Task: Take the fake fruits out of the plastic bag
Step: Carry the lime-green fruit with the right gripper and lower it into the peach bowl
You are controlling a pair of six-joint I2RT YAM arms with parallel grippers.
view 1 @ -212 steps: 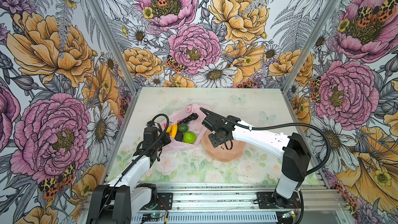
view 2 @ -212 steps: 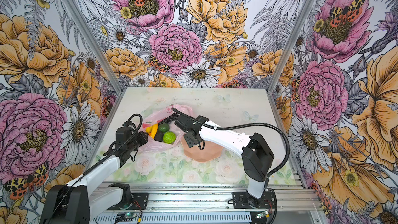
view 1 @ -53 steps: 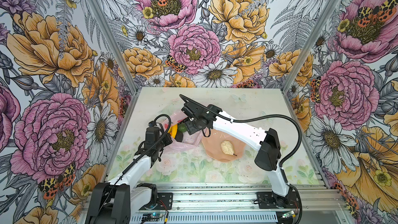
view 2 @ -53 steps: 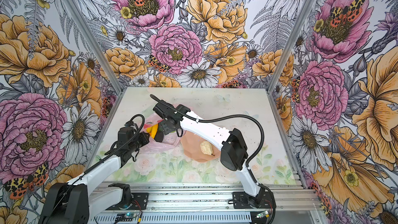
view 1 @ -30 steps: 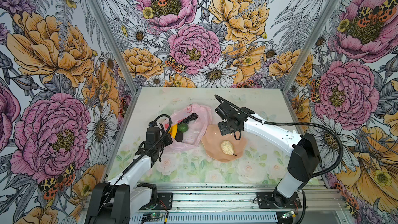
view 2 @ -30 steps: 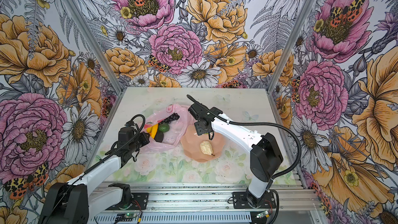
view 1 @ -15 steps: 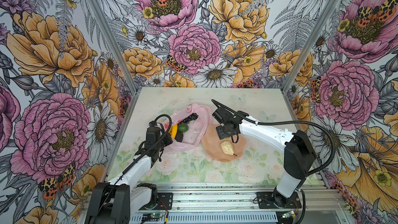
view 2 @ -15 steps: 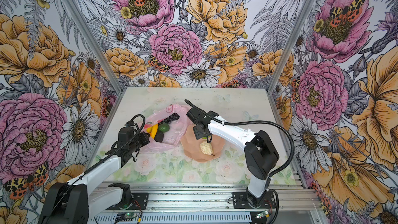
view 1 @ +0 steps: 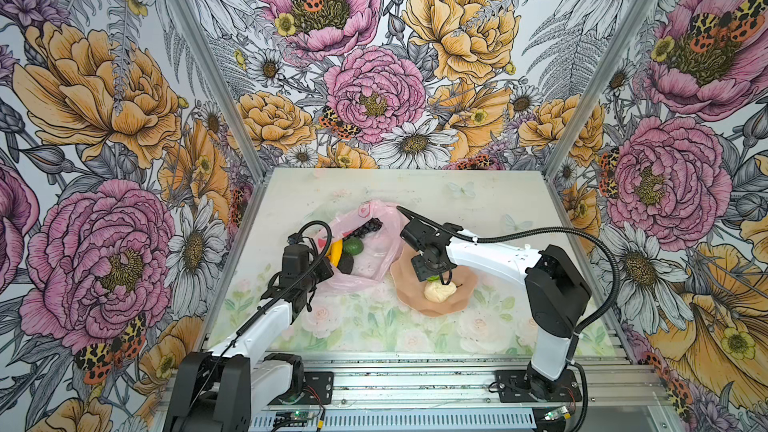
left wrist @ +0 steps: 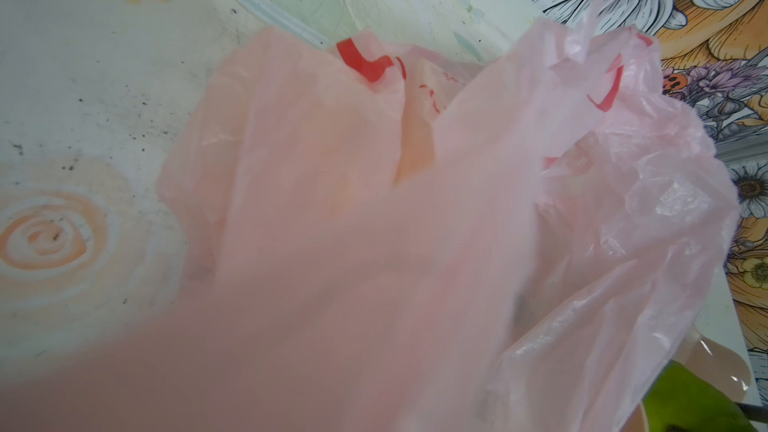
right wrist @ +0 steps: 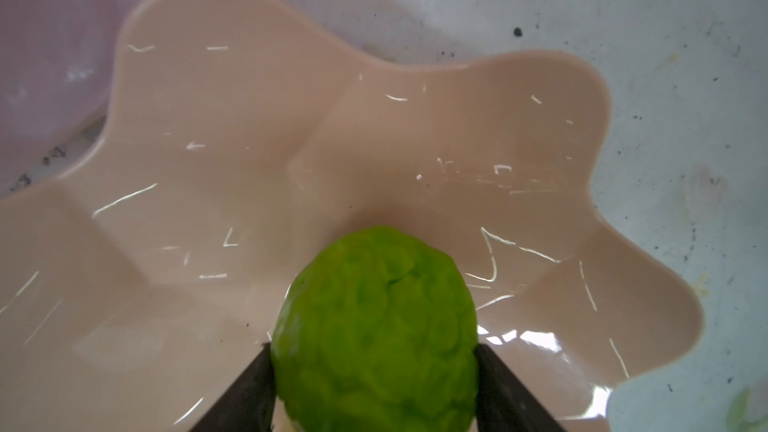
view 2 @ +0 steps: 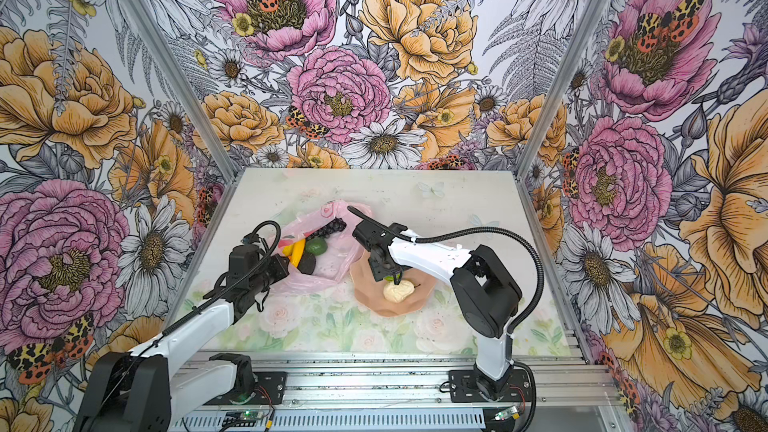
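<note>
The pink plastic bag (view 1: 376,243) (view 2: 332,251) lies left of centre with its mouth open. Inside it I see fake fruits: a yellow banana (view 1: 336,252), a green fruit (view 1: 353,246), a dark grape bunch (view 1: 368,227) and a dark avocado-like piece (view 1: 345,261). My left gripper (view 1: 326,273) is at the bag's near edge, shut on the film. Bag film (left wrist: 457,201) covers the left wrist view and hides the jaws. My right gripper (right wrist: 372,353) (view 1: 434,278) is shut on a bumpy green fruit (right wrist: 374,326), low over the peach dish (right wrist: 208,139).
The wavy-edged peach dish (view 1: 461,284) (view 2: 419,290) stands right of the bag, touching its edge, with a cream fruit (view 1: 438,292) lying in it. Flowered walls close in the table at the left, back and right. A metal rail runs along the front.
My right gripper has come from the dish's far rim toward the front and down over the dish, still carrying the green fruit. The left arm and the bag have not moved.
</note>
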